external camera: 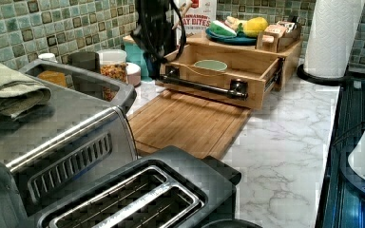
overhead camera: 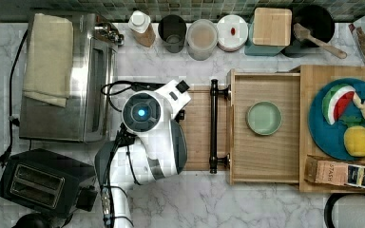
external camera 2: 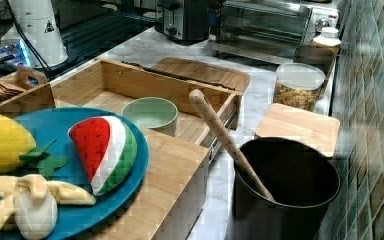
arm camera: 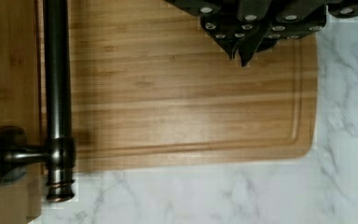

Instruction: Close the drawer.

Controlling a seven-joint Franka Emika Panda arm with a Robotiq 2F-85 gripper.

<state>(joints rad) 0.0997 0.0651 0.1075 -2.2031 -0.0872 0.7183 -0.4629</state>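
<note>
Top view shows me the shallow light-wood drawer pulled fully out, a pale green round bowl inside it. My claw hangs over the grooved wooden cutting board beside the drawer's black bar handle, fingertips nearly together, gripping nothing.

White, rounded arm with a glowing blue ring light, grey joint bands, black cables, and a dark, screw-studded gripper.

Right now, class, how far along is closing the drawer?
Done: nothing; the drawer stands pulled fully out, a green bowl inside. In hand: the gripper hangs over the cutting board, apart from the handle. Left: reach the front and push it in.
</note>
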